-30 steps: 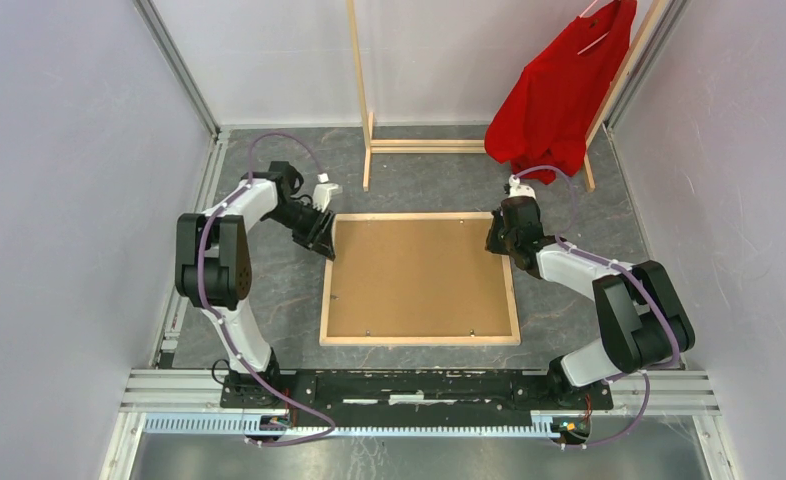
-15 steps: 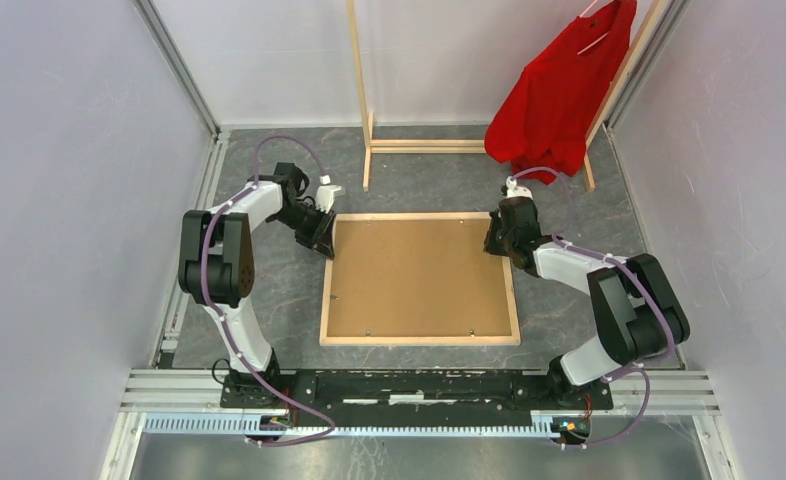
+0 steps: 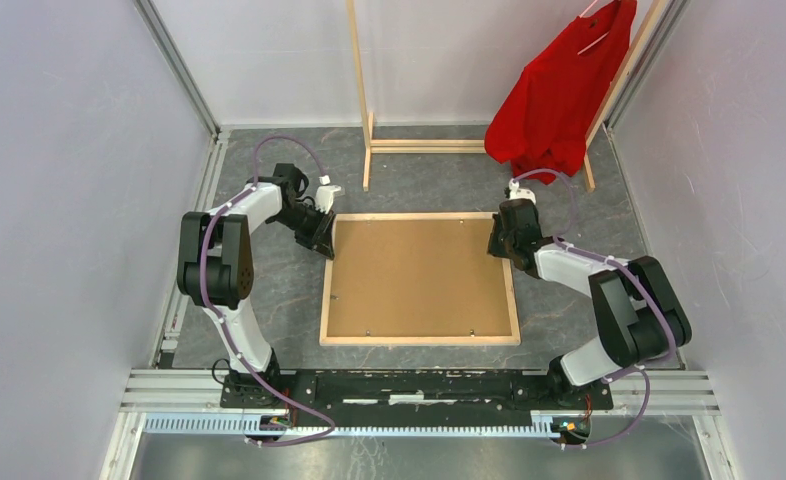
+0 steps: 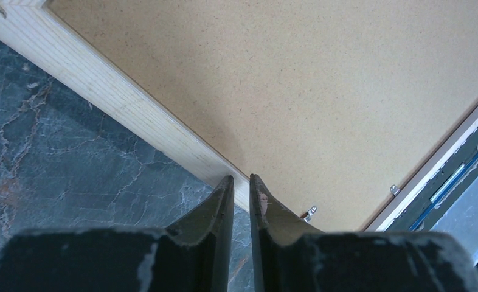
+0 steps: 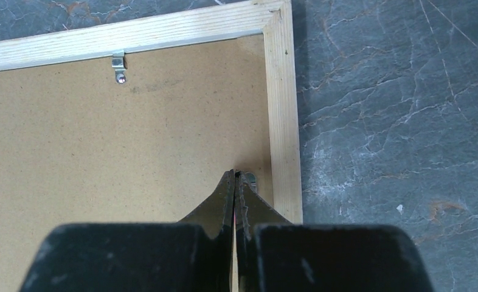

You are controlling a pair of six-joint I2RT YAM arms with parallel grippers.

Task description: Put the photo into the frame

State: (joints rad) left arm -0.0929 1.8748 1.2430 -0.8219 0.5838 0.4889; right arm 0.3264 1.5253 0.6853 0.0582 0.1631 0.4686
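The frame (image 3: pixel 419 340) lies face down on the floor with its light wood back up. The photo's plain brown board back (image 3: pixel 419 275) fills it; the printed side is hidden. My left gripper (image 3: pixel 321 243) is at the frame's far left corner. In the left wrist view its jaws (image 4: pixel 241 179) are nearly closed on nothing, tips over the wooden rail (image 4: pixel 103 79). My right gripper (image 3: pixel 496 245) is over the far right corner. In the right wrist view it (image 5: pixel 235 174) is shut and empty, tips on the board (image 5: pixel 103 140) beside a metal tab (image 5: pixel 250 178) at the rail (image 5: pixel 283 121).
A tall wooden clothes rack (image 3: pixel 361 110) with a red shirt (image 3: pixel 559 90) stands at the back. Small metal tabs (image 5: pixel 119 64) (image 4: pixel 310 212) sit along the frame's inner edge. Grey marbled floor (image 3: pixel 269 300) surrounds the frame, with walls on both sides.
Both grippers have shifted only slightly at the frame's far corners. The frame and board have not moved.
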